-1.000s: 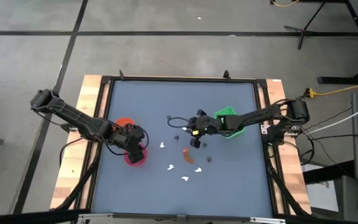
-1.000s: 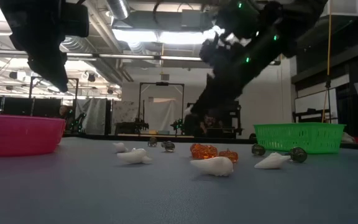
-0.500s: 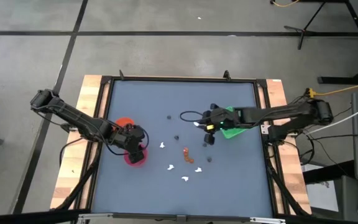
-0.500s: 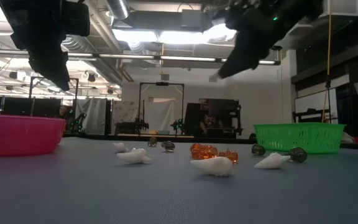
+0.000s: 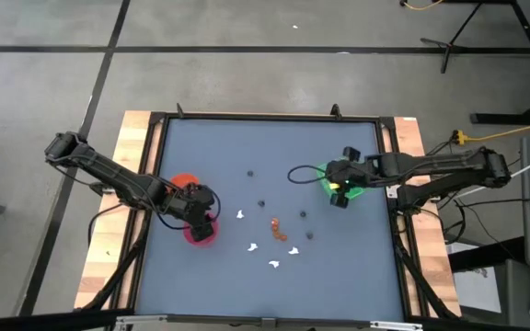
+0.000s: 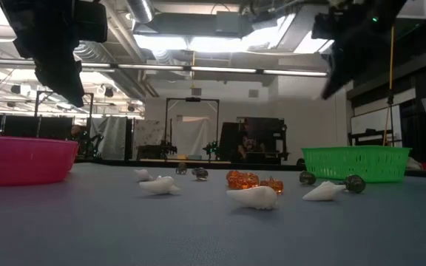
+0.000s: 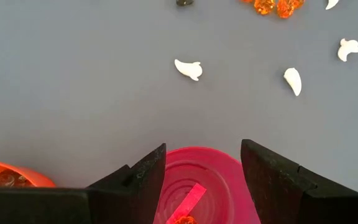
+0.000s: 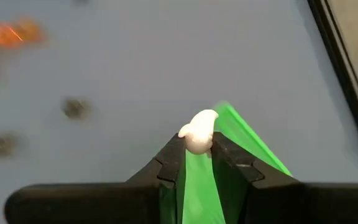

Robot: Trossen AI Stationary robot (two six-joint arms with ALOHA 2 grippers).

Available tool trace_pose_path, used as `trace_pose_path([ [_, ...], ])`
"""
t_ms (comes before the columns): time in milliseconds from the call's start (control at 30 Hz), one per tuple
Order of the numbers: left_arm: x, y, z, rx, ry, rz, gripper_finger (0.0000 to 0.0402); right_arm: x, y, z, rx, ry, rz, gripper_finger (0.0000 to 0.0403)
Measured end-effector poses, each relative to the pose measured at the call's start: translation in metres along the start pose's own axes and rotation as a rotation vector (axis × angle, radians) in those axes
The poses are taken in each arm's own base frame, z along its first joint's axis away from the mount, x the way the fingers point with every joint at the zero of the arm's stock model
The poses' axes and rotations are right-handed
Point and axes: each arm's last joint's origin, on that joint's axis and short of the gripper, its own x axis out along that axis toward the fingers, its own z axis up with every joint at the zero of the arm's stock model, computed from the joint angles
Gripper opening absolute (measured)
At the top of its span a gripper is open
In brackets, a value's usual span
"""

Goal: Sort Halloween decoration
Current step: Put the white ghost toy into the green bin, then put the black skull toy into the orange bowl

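The small decoration pieces lie loose on the blue-grey table: white ones (image 5: 252, 246) (image 6: 254, 196), orange ones (image 5: 274, 222) (image 6: 242, 179) and dark round ones (image 5: 261, 204) (image 6: 355, 183). My right gripper (image 8: 197, 150) (image 5: 339, 190) hangs over the green tray (image 5: 348, 179) (image 8: 201, 180), shut on one white piece (image 8: 197, 132). My left gripper (image 7: 202, 167) (image 5: 201, 213) is open and hovers above the pink bowl (image 7: 207, 183) (image 6: 21, 159); an orange piece (image 7: 182, 219) lies in that bowl. My right gripper pinches the white piece by its lower part (image 8: 197, 144) between the two fingertips. The rounded upper part of the piece sticks out past the tips. The piece is lifted clear, above the green tray.
The orange bowl (image 7: 11, 177) (image 5: 184, 184) stands beside the pink one and holds a dark piece. A black cable (image 5: 297, 172) loops from the right arm above the table. The table's raised frame (image 5: 389, 156) runs close behind the tray. Bare table lies toward the far and near edges.
My right gripper has risen from the scattered pieces in the middle of the table and travelled toward the right edge, ending over the green tray with the white piece between its fingers. The left arm has kept still.
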Motion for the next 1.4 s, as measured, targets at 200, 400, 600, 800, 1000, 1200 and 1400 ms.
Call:
trace_pose_path([
  [200, 0.0, -0.001, 0.001, -0.004, -0.01, -0.011, 0.0192, 0.004, -0.002, -0.012, -0.035, 0.098, -0.051, 0.0067],
  [400, 0.0, -0.002, 0.002, -0.006, -0.016, -0.017, 0.0192, 0.011, -0.001, -0.023, -0.054, 0.154, -0.058, 0.0067],
  [600, 0.0, -0.004, 0.005, 0.018, -0.063, -0.029, 0.0192, 0.017, -0.001, -0.036, -0.082, 0.234, -0.071, 0.0067],
  [800, -0.001, -0.006, 0.009, 0.067, -0.121, -0.03, 0.0192, 0.017, -0.001, -0.037, -0.086, 0.245, -0.072, 0.0075],
  [1000, -0.001, -0.008, 0.011, 0.105, -0.161, -0.028, 0.0192, 0.017, -0.001, -0.037, -0.085, 0.244, -0.072, 0.0128],
  [1200, -0.001, -0.008, 0.013, 0.134, -0.196, -0.002, 0.0192, 0.017, -0.001, -0.037, -0.085, 0.243, -0.073, 0.0173],
  [1400, -0.001, -0.007, 0.02, 0.128, -0.248, 0.011, 0.0192, 0.017, -0.001, -0.037, -0.085, 0.242, -0.073, 0.019],
])
